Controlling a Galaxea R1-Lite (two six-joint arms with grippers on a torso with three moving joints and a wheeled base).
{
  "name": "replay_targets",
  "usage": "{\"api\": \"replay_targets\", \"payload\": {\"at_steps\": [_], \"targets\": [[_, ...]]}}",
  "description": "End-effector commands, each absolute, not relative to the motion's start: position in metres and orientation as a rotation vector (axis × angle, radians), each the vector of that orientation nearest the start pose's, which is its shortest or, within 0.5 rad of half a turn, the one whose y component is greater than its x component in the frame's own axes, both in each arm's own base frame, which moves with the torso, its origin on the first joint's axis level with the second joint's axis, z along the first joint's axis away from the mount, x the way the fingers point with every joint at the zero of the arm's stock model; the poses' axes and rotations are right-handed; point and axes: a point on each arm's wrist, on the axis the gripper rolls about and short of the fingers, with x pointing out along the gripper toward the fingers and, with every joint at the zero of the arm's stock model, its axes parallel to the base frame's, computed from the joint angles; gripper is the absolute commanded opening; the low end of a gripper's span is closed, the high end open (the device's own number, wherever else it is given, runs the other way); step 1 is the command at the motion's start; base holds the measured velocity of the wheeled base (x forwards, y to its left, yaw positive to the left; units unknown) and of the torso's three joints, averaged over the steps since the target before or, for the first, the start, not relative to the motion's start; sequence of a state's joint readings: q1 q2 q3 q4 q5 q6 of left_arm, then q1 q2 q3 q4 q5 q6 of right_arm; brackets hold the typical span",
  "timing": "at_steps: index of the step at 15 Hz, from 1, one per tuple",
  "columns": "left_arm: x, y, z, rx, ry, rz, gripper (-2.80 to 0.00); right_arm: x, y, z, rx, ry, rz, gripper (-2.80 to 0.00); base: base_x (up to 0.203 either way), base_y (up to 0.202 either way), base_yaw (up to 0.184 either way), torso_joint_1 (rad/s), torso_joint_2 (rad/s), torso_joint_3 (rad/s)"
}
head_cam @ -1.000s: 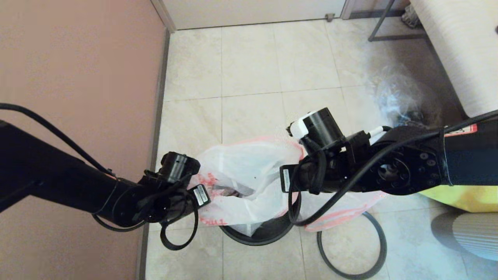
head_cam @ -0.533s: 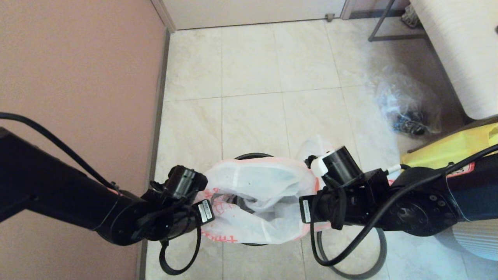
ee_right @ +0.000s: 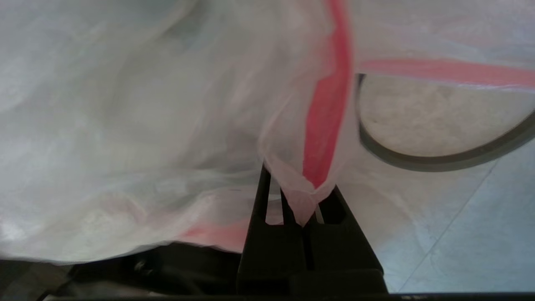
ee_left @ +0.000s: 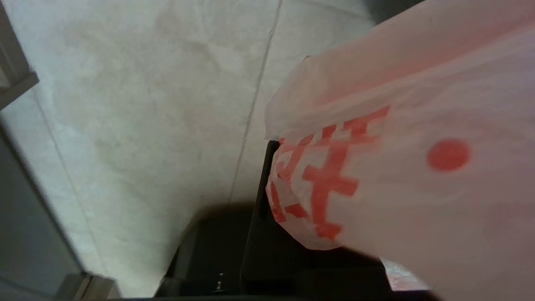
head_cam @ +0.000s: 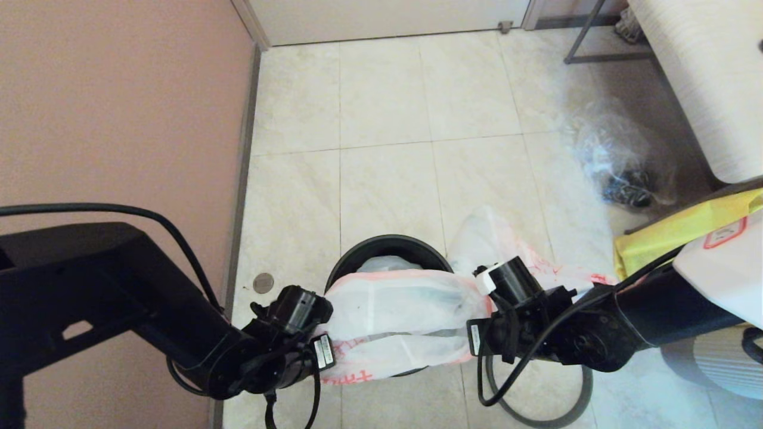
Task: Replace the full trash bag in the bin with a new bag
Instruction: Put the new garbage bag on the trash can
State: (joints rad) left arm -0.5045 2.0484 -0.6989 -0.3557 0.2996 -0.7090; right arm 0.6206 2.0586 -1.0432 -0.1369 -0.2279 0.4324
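Bin: black, round, upright on the tiled floor, low centre of the head view, between the two arms. Only its far rim and a bit of its inside show; the near half is covered.

New bag: thin white plastic with red print, stretched flat and wide across the near part of the bin's mouth. Long axis runs side to side, from one gripper to the other. Mouth not yet down around the rim, by my reading.

Left gripper: at the bag's left end, just beside the bin's near-left edge. Fingers hidden behind plastic in the left wrist view; whether they grip I cannot tell.

Right gripper: at the bag's right end, jaws pinched together on a folded red-striped edge of the bag, clear in the right wrist view.

Both arms sit about equally near the bin, one per side. Next move likely turns on carrying the stretched mouth toward the robot and down over the near rim.

Hoop: dark grey, flat on the floor right of the bin, partly under the right arm. Clear bag of rubbish further off to the right, near a yellow bag.
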Motion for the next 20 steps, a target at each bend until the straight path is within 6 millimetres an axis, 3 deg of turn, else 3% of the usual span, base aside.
{"api": "replay_targets", "payload": {"at_steps": [1,4,7,10,12,15,17,20], "targets": [[0.279,-0.145,0.017,-0.252,0.937,0.149,-2.8,0.31,0.205,0.058,0.03,0.896,0.149,-2.8,0.0,0.0,0.0,0.0,0.0,0.0],[0.268,-0.146,0.038,-0.247,0.91,0.11,-2.8,0.308,0.196,0.059,0.036,0.903,0.128,-2.8,0.0,0.0,0.0,0.0,0.0,0.0],[0.268,-0.138,0.021,-0.22,0.972,0.154,-2.8,0.308,0.189,0.051,0.025,0.93,0.104,-2.8,0.0,0.0,0.0,0.0,0.0,0.0],[0.252,-0.138,0.021,-0.202,0.993,0.137,-2.8,0.295,0.186,0.063,0.031,0.915,0.119,-2.8,0.0,0.0,0.0,0.0,0.0,0.0],[0.254,-0.138,0.015,-0.192,1.006,0.144,-2.8,0.285,0.185,0.071,0.029,0.909,0.133,-2.8,0.0,0.0,0.0,0.0,0.0,0.0],[0.243,-0.149,0.021,-0.174,0.997,0.095,-2.8,0.264,0.198,0.069,-0.027,0.918,0.16,-2.8,0.0,0.0,0.0,0.0,0.0,0.0],[0.24,-0.155,0.02,-0.157,1.001,0.078,-2.8,0.259,0.204,0.06,-0.072,0.929,0.145,-2.8,0.0,0.0,0.0,0.0,0.0,0.0],[0.235,-0.158,0.026,-0.153,0.984,0.06,-2.8,0.246,0.206,0.061,-0.111,0.947,0.151,-2.8,0.0,0.0,0.0,0.0,0.0,0.0]]}}
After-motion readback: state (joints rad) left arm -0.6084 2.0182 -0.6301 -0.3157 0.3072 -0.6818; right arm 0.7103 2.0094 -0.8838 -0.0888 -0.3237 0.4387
